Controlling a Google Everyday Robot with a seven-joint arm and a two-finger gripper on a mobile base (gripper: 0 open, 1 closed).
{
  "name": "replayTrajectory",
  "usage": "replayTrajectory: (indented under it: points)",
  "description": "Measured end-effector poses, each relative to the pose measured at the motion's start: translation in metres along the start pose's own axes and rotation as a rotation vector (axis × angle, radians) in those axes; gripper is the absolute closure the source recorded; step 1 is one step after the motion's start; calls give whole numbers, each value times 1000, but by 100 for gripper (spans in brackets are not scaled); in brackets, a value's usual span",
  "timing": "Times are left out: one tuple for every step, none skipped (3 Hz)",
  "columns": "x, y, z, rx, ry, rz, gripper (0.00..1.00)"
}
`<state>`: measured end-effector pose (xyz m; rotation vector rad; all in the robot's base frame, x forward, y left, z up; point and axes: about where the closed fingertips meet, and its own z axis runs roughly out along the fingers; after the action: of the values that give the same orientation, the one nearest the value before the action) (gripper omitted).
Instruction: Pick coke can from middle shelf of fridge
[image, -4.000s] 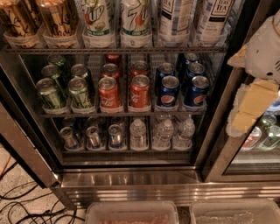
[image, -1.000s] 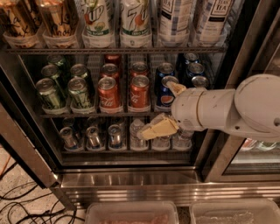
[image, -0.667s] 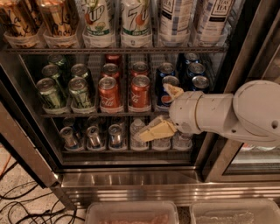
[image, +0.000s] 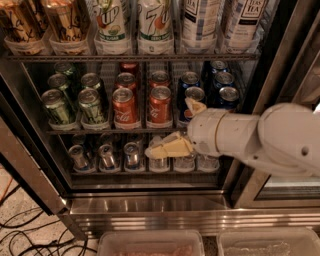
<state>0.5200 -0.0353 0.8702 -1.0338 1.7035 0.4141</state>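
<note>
Task is early, nothing is grasped yet. The fridge (image: 150, 202) stands open and fills the frame. The middle shelf (image: 100, 131) runs across centre frame, with green cans (image: 57, 106) on the left, red ones in the middle and blue Pepsi cans (image: 227, 97) on the right.

The coke can (image: 160, 105) sits upright in the front row, centre frame. It is just right of a second red can (image: 125, 107), and more red cans stand behind both.

The gripper (image: 168, 127) is in front of the shelf edge, just right of and below the target can, reaching in from the right on the white arm (image: 280, 137). Its two tan fingers are spread apart with nothing between them. The lower finger (image: 167, 147) points left across the rack below, and the upper one sits in front of a Pepsi can. I see no contact with the coke can.

Done, judging from the pose: the approach to the fridge front.

Left to do:
- line the fingers up on the can
- close on it
- lift it clear of the front rail
- pull it out of the fridge
</note>
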Motion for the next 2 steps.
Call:
replayTrajectory:
  points:
    - [22,8,8,93,-70,197,0]
    - [48,-3,9,206,-130,318,0]
